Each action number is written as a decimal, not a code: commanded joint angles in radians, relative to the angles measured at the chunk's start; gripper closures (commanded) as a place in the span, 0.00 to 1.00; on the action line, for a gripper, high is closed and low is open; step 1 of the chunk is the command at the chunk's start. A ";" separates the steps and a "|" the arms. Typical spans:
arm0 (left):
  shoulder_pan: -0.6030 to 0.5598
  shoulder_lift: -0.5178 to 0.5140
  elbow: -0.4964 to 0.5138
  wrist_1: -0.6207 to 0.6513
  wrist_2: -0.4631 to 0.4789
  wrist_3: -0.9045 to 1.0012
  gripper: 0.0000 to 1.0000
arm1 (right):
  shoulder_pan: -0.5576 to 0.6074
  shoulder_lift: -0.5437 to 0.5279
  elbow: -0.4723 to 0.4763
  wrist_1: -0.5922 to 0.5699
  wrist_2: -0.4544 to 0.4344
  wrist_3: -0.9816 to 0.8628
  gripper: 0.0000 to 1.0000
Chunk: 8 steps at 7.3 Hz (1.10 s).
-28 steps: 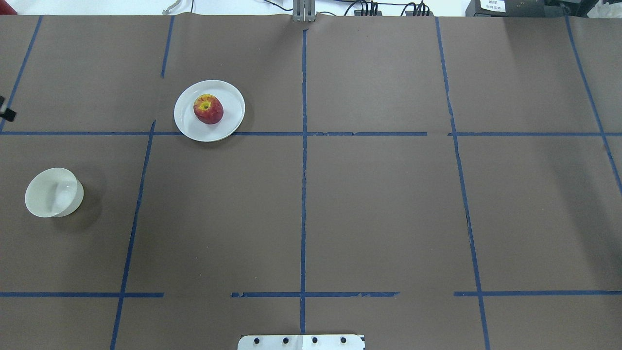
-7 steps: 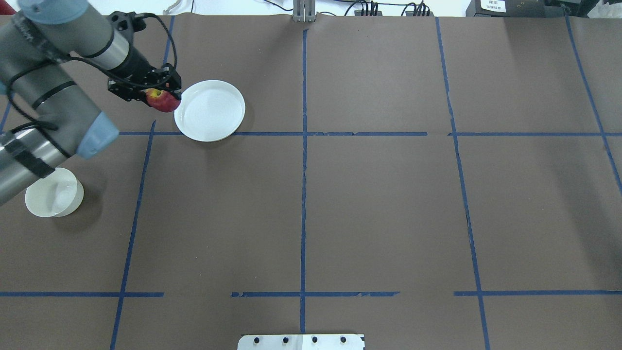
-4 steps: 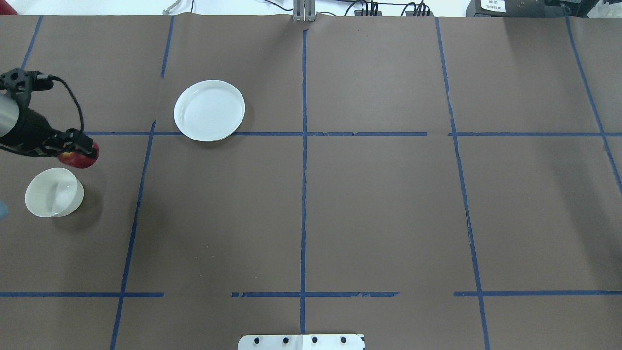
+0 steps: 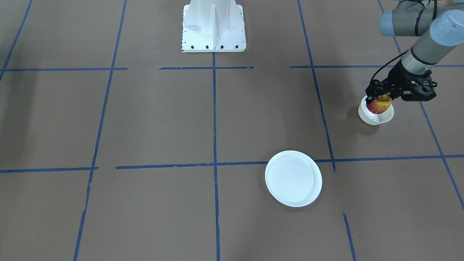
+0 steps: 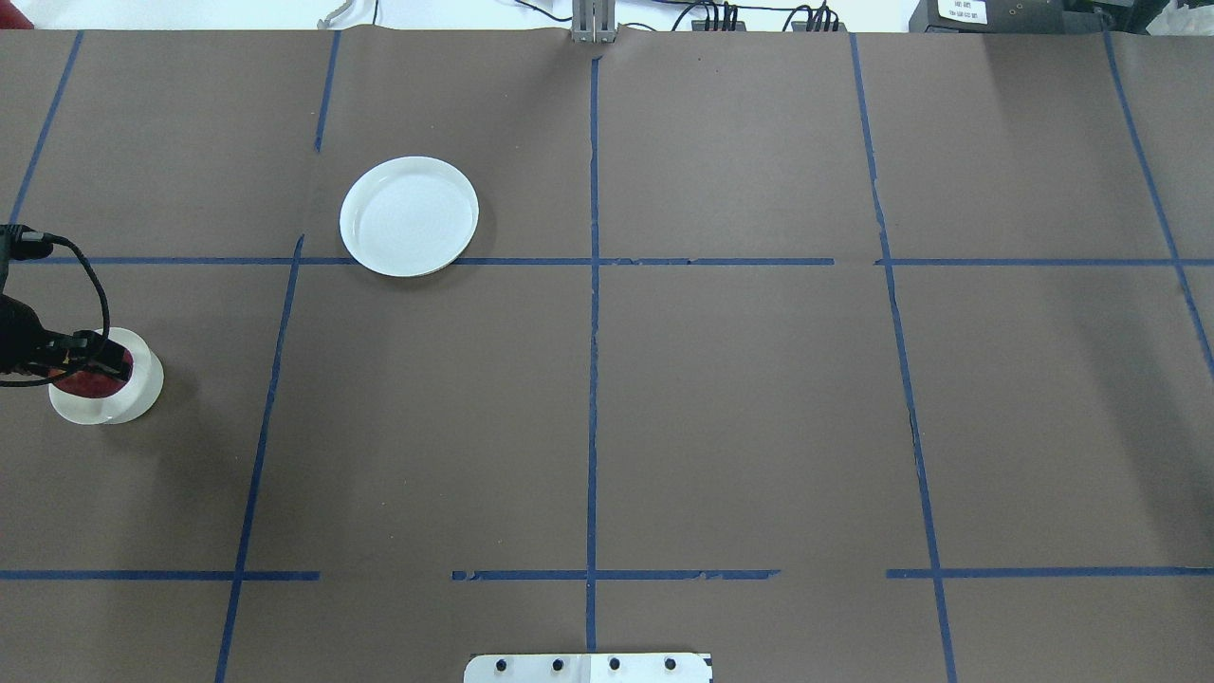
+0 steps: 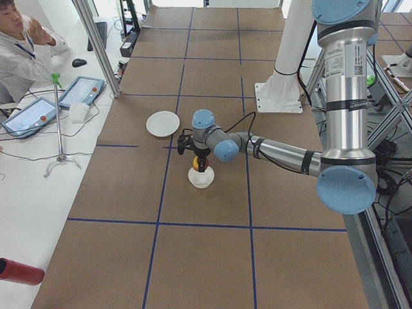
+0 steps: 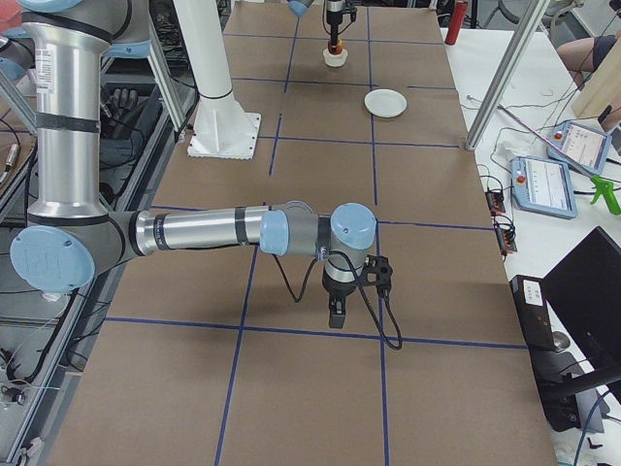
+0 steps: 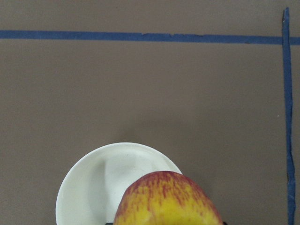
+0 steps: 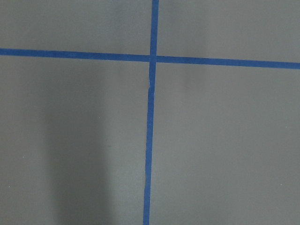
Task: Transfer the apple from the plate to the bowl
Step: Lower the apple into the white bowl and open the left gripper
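Observation:
My left gripper (image 4: 379, 98) is shut on the red and yellow apple (image 4: 380, 104) and holds it right over the small cream bowl (image 4: 381, 119), about at its rim. In the overhead view the apple (image 5: 90, 384) shows dark red inside the bowl's outline (image 5: 137, 398), under the gripper (image 5: 87, 368). The left wrist view shows the apple's top (image 8: 168, 199) above the bowl (image 8: 91, 187). The flat white plate (image 5: 409, 216) stands empty, farther out and to the right. My right gripper (image 7: 335, 316) hangs low over the table, far from these things; I cannot tell whether it is open.
Brown paper with blue tape lines (image 5: 592, 285) covers the table. The robot's white base (image 4: 214, 25) stands at the near edge. An operator (image 6: 22, 45) sits beyond the far side, by tablets (image 6: 77, 90) and a metal post (image 6: 96, 45).
Since 3.8 s ago my left gripper took the apple off the plate. In the last half second it carried it from just beyond the bowl to directly over it.

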 commanded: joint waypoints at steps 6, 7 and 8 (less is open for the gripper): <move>0.053 -0.004 0.100 -0.057 -0.003 0.000 0.00 | 0.000 0.000 0.001 0.000 0.000 0.000 0.00; 0.053 -0.004 0.092 -0.056 -0.003 0.000 0.00 | 0.000 0.000 0.001 0.000 0.000 0.000 0.00; 0.051 -0.004 0.086 -0.053 -0.007 0.003 0.00 | 0.000 0.000 0.001 0.000 0.000 0.000 0.00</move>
